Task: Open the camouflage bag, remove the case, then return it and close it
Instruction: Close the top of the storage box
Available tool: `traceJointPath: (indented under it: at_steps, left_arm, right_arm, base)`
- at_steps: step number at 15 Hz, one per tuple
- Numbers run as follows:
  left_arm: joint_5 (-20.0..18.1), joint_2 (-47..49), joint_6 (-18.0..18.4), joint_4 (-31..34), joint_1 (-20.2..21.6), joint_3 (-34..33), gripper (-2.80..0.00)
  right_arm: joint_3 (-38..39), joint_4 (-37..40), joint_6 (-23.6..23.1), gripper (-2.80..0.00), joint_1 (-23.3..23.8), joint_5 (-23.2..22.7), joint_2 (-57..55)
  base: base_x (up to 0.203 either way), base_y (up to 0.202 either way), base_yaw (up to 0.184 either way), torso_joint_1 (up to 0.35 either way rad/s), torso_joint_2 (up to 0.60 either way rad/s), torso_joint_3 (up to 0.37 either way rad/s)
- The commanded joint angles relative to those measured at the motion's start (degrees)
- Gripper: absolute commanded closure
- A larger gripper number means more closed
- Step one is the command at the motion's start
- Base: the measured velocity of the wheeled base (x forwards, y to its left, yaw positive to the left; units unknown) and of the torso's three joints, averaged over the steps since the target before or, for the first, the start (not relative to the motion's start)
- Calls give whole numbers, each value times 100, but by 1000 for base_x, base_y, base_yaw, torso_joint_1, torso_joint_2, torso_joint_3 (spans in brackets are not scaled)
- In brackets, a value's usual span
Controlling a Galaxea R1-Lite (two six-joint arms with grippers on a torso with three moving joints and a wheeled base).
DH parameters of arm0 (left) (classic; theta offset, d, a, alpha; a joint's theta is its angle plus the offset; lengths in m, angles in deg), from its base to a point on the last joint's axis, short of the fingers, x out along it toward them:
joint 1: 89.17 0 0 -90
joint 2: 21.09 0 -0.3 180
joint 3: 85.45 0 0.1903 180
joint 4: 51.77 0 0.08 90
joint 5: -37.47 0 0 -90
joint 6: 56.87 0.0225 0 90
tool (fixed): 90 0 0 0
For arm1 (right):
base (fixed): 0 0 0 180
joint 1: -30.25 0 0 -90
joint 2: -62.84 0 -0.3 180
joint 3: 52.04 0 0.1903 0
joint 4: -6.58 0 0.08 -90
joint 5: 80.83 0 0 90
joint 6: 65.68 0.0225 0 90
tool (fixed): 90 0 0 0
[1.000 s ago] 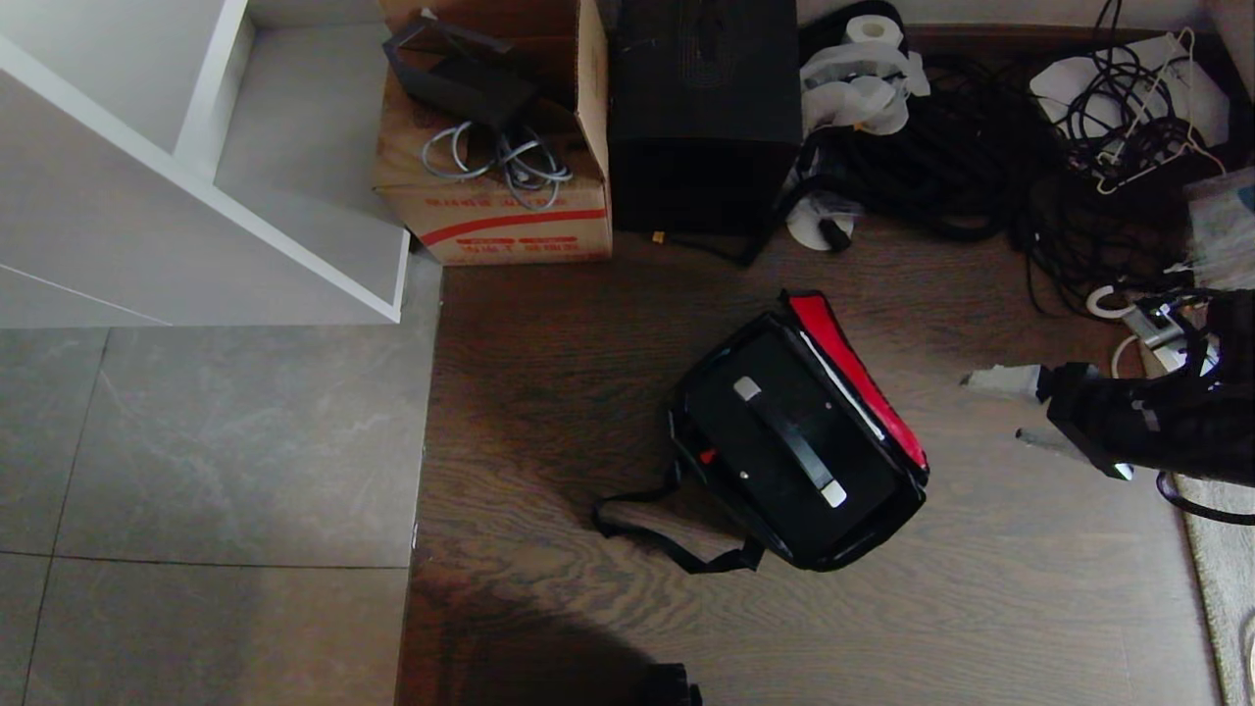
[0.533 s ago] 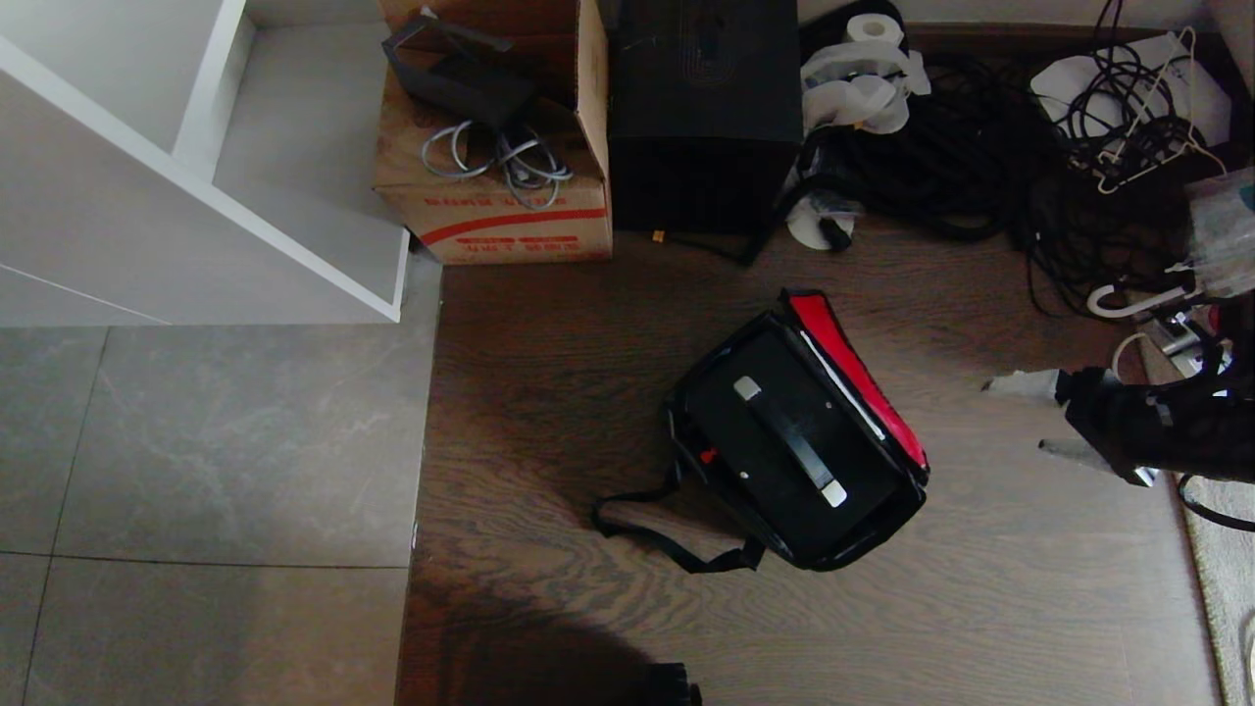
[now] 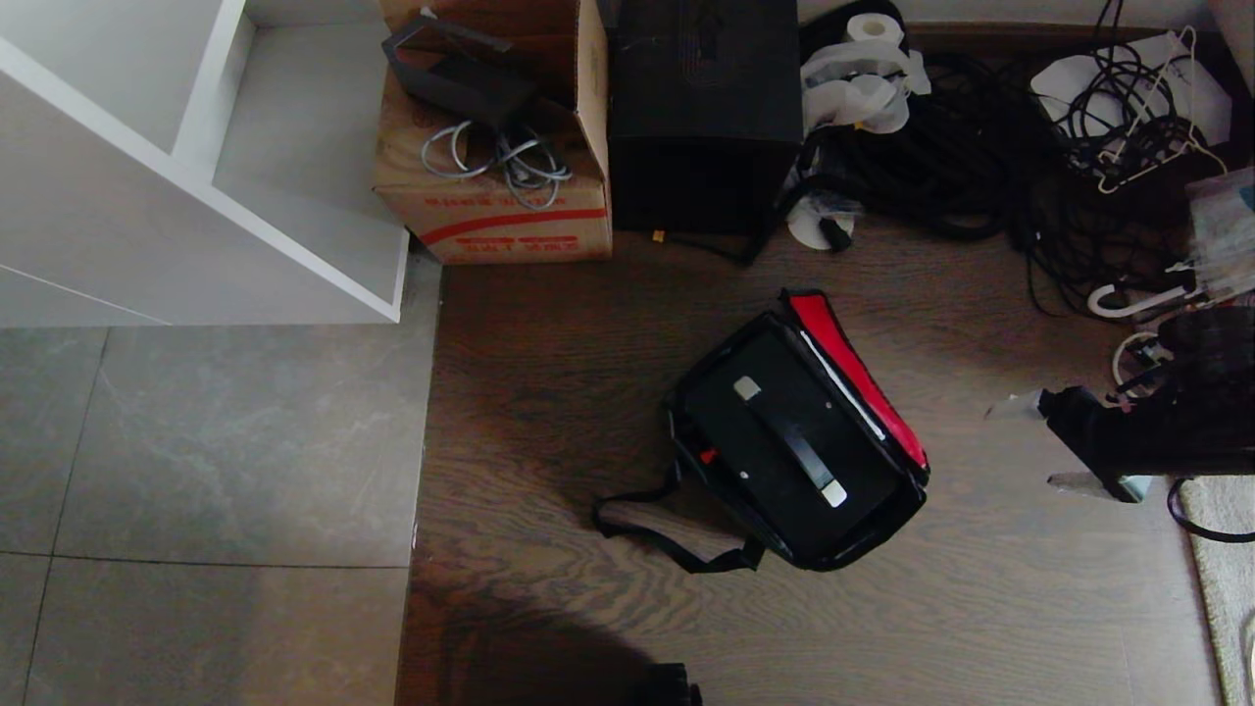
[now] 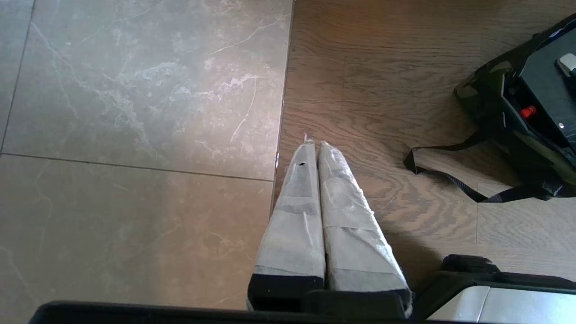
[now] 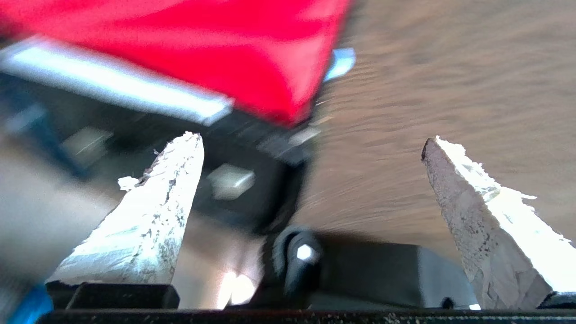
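Observation:
The camouflage bag [image 3: 876,542] lies open on the wooden floor, its red-lined lid [image 3: 849,365] folded back on the far right side. The flat black case [image 3: 775,431] sits inside, handle with silver ends facing up. The bag's black strap [image 3: 642,534] trails toward the front left. My right gripper [image 3: 1031,443] hovers to the right of the bag, apart from it, open and empty; in the right wrist view the right gripper [image 5: 311,140] faces the red lid [image 5: 234,54] and the case [image 5: 229,180]. My left gripper [image 4: 315,145] is shut, parked over the floor seam left of the bag [image 4: 483,85].
Behind the bag stand a cardboard box [image 3: 500,211] with a red stripe and a tall black box [image 3: 701,108]. Tangled black cables [image 3: 961,157] fill the back right. A white shelf unit [image 3: 196,176] is at the back left, a pale rug [image 3: 1221,579] at the right edge.
My right gripper has drawn away from the bag, toward the right and nearer edge of the head view, staying open. Bag, case and left gripper have not moved.

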Motion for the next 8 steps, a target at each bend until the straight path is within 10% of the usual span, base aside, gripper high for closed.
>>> traceJointPath:
  at_steps: [1, 8]
  left_arm:
    - [3, -2, -7, -3, 1, -61, 0]
    - [3, -2, -7, -3, 1, -62, 0]
  right_arm:
    - [-326, 24, 236, -280, -39, 159, -1026]
    - [-2149, -35, 2341, -280, -378, 218, -2670]
  base:
    - [0, 0, 0, 0, 0, 0]
    - [0, 0, 0, 0, 0, 0]
